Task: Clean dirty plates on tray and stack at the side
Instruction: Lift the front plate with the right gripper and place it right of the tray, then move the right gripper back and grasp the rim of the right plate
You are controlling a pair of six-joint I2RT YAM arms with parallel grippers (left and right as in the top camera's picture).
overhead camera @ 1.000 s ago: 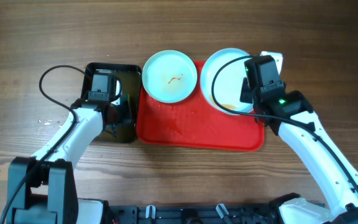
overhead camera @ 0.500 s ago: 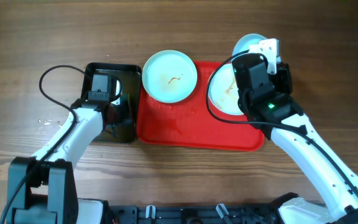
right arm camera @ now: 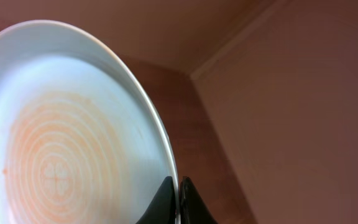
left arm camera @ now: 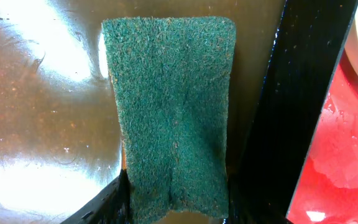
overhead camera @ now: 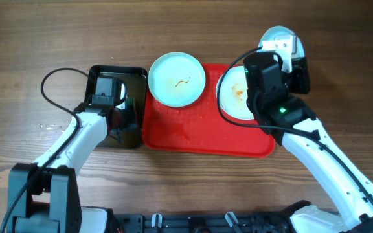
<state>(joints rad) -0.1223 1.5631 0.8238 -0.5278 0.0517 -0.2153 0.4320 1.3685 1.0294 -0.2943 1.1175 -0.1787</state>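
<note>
Right now we are clamping our right gripper (right arm camera: 176, 200) on the rim of the raised plate (right arm camera: 61, 137), with both fingers pressing together on its edge. In the wrist view this plate is standing tilted and showing a faint orange smear in rings across its middle. From overhead we are holding it above the wooden table (overhead camera: 342, 77), just past the far right corner of the red tray (overhead camera: 199, 133), and the gripper is hiding most of it.

Two more plates are lying flat on the red tray. The left plate (overhead camera: 177, 79) is sitting at the far left corner, reaching over the far edge and carrying a thin orange squiggle at its centre. The right plate (overhead camera: 233, 96) is sitting near it without touching, wearing an orange smear, and our right arm is covering its right part.

Meanwhile our left gripper (left arm camera: 176, 196) is reaching down into the black tray (left arm camera: 36, 124), which is lying just beside the red tray's left edge. Its fingers are squeezing one end of the green sponge (left arm camera: 169, 106) from both sides, and the sponge is lying flat on the wet, shiny floor of that tray.
</note>
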